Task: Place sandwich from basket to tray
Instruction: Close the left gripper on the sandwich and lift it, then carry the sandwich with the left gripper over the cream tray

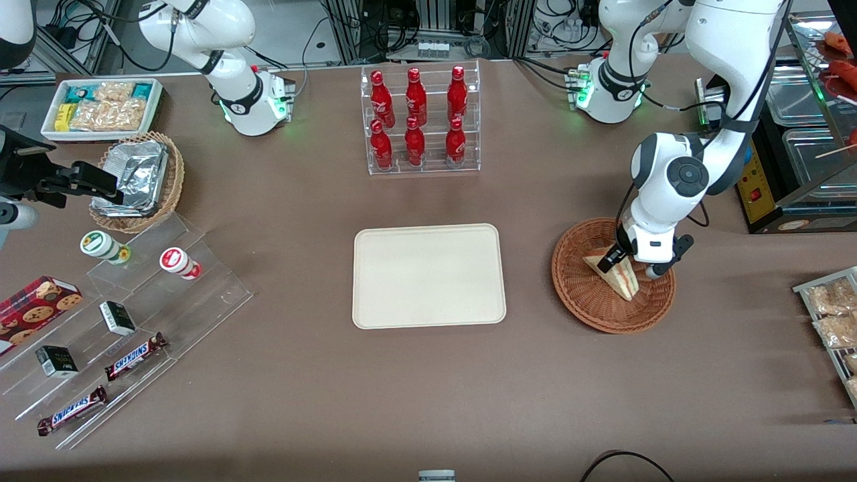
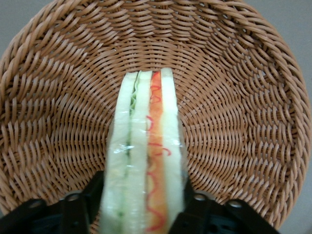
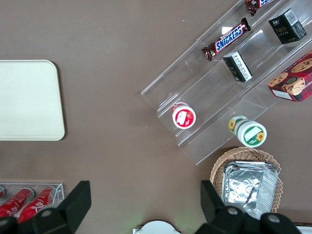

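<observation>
The sandwich (image 1: 624, 276), a wrapped wedge of white bread with orange-red and green layers, stands on edge in the round reddish-brown wicker basket (image 1: 599, 314), toward the working arm's end of the table. My left gripper (image 1: 627, 263) is down inside the basket and shut on the sandwich. In the left wrist view its black fingers (image 2: 89, 196) press on both bread faces of the sandwich (image 2: 146, 146), with the gripper (image 2: 142, 194) over the basket floor (image 2: 243, 97). The cream-white tray (image 1: 428, 276) lies empty beside the basket at the table's middle; it also shows in the right wrist view (image 3: 29, 100).
A clear rack of red bottles (image 1: 418, 120) stands farther from the camera than the tray. A light wicker basket with foil (image 1: 137, 177), a white bin of snacks (image 1: 100, 107) and clear steps with snacks (image 1: 127, 321) lie toward the parked arm's end. Packets on a rack (image 1: 833, 321) sit near the basket.
</observation>
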Action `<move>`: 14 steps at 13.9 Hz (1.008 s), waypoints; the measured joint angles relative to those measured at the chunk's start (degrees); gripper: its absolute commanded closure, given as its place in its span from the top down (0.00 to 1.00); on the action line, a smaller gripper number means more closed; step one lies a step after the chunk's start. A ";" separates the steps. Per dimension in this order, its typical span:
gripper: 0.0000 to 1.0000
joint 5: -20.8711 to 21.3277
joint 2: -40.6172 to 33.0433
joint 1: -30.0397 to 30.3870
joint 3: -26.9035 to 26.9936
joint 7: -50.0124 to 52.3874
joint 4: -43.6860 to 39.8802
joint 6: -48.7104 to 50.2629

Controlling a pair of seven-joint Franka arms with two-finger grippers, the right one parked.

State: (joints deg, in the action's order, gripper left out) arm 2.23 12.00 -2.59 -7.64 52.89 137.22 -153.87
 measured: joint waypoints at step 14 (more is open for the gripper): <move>0.00 2.03 -1.07 -3.62 -15.88 -4.90 -37.06 39.72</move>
State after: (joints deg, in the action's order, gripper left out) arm 4.27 10.93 -6.21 -23.52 47.98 100.16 -114.15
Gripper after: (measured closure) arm 0.811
